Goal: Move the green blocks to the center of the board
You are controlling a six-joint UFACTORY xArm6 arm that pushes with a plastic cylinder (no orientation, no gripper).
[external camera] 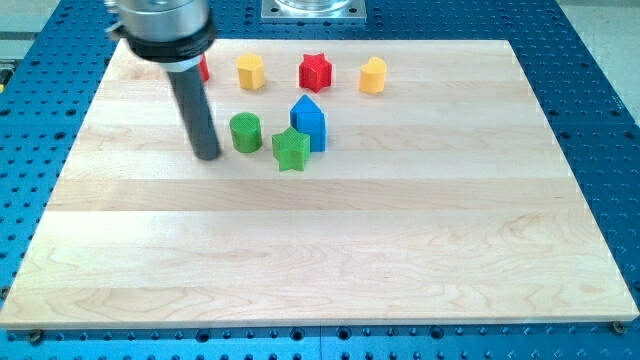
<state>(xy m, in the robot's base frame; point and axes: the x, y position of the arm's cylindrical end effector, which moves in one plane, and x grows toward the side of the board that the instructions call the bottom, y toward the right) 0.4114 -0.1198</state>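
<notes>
Currently, my tip [207, 156] rests on the wooden board [320, 250], just left of the green cylinder [245, 132] with a narrow gap between them. The end effector is a plain dark rod; it has no jaws, so nothing is spread, pressed together or pinched. The green star [291, 149] lies just right of the cylinder and slightly nearer, touching or almost touching the blue house-shaped block [309, 123] behind it. Both green blocks sit left of and beyond the board's centre. Along the far edge stand a yellow hexagonal block [250, 71], a red star [315, 71] and a second yellow block [373, 75]. A red block [204, 68] shows partly behind the rod.
</notes>
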